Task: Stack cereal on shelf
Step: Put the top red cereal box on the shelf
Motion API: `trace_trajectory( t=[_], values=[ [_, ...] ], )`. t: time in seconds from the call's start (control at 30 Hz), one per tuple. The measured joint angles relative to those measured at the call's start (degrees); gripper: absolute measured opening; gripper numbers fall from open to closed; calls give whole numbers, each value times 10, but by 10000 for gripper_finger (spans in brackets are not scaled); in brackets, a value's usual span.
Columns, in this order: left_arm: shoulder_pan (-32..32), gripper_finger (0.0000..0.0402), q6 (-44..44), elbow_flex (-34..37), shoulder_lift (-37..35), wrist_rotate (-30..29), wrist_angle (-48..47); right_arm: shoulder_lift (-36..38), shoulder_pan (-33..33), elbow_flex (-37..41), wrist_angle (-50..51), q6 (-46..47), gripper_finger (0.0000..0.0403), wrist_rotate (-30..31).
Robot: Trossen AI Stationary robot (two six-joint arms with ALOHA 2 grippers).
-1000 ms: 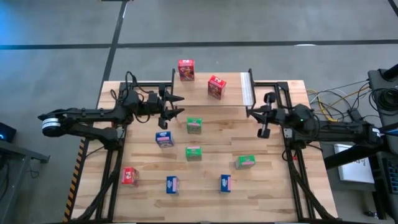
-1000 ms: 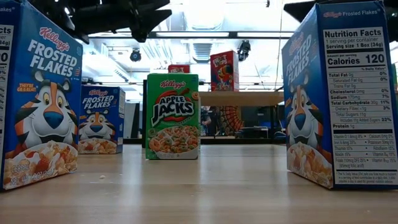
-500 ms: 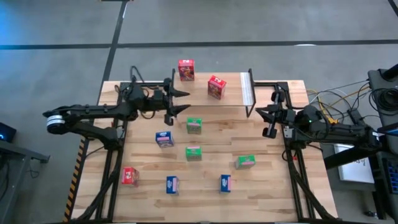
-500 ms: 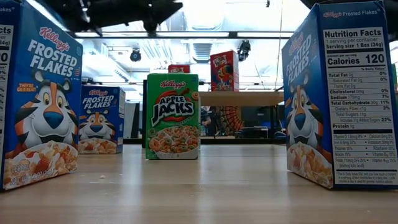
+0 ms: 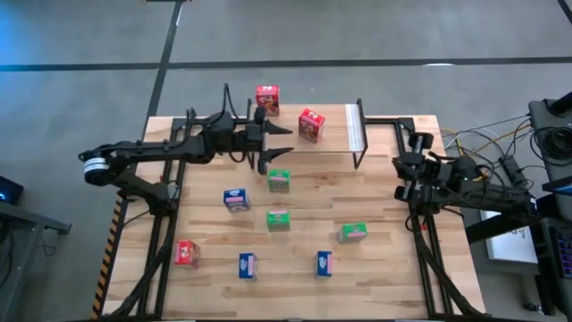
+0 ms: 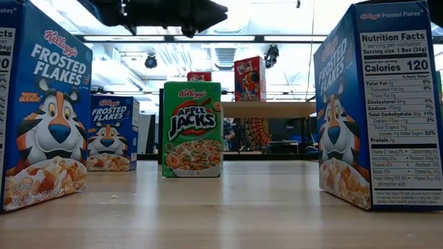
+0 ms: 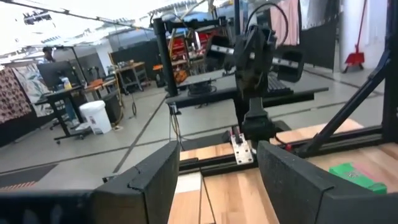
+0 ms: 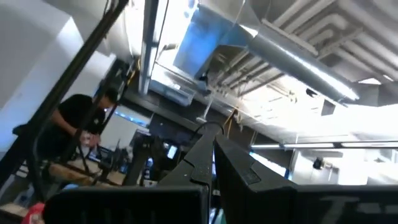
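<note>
Motion over the last second belonged mostly to the left gripper [image 5: 279,143]: it had shifted a little to the right near the shelf's [image 5: 331,143] front left corner, fingers half open and empty, just above a green Apple Jacks box [image 5: 279,180]. Meanwhile the right gripper [image 5: 404,175] had pulled back toward the table's right edge, its fingers pressed together and holding nothing, as its own wrist camera showed. I judged that the left arm was moving in toward a red box on the shelf; no box was in transit.

Two red boxes [image 5: 267,99] [image 5: 311,124] stood on the shelf. A third red box [image 5: 187,253] sat near the table's front left, well apart from the rest. Two more green boxes [image 5: 278,220] [image 5: 353,233] and three blue Frosted Flakes boxes [image 5: 236,199] [image 5: 248,265] [image 5: 323,263] were spread over the tabletop [image 5: 384,277]. The shelf's black legs and the red box at its left end crowded the approach.
</note>
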State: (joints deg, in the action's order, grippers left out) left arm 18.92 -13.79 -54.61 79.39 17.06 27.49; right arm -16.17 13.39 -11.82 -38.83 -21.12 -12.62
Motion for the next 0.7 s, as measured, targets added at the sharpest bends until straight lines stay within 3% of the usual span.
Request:
trace_trajectory(
  t=[0.17, 0.37, 0.7],
  values=[
    [5, 206, -18, -37, 24, 0, -43, 9, 0, 6, 4, 4, 9, 1],
    [16, 249, -45, -93, 53, 0, -110, 8, 0, 6, 4, 5, 9, 2],
    [38, 301, -159, -256, 139, 0, -313, 7, 0, 6, 5, 5, 9, 2]
  ],
)
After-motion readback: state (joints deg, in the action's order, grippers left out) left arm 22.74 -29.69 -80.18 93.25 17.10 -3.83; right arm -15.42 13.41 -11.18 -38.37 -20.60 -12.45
